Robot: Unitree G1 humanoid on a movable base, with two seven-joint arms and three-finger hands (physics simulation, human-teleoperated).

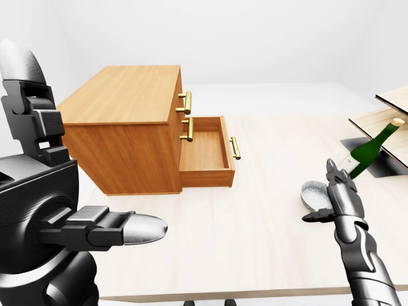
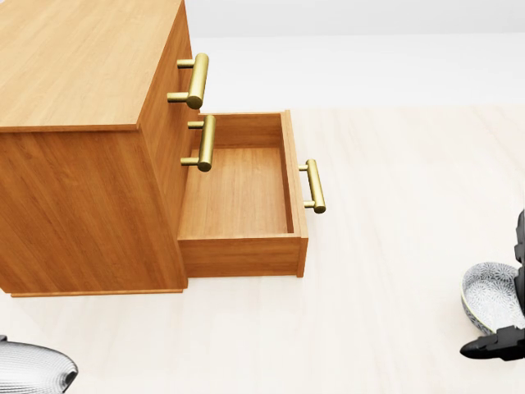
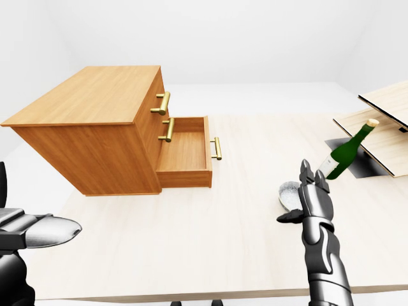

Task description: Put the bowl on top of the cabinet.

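Note:
The grey patterned bowl rests on the pale table at the right of the left-eye view. My right hand stands against the bowl's right side, fingers upright and thumb stretched under its near rim, open. The wooden cabinet stands at the upper left with a bare flat top. Its lowest drawer is pulled out and empty. My left hand hovers low at the left, fingers extended and open, far from the bowl.
A green wine bottle leans just beyond the bowl at the right. Behind it are tilted wooden boards and a dark opening. Brass handles stick out of the cabinet's drawers. The table's near edge runs along the bottom.

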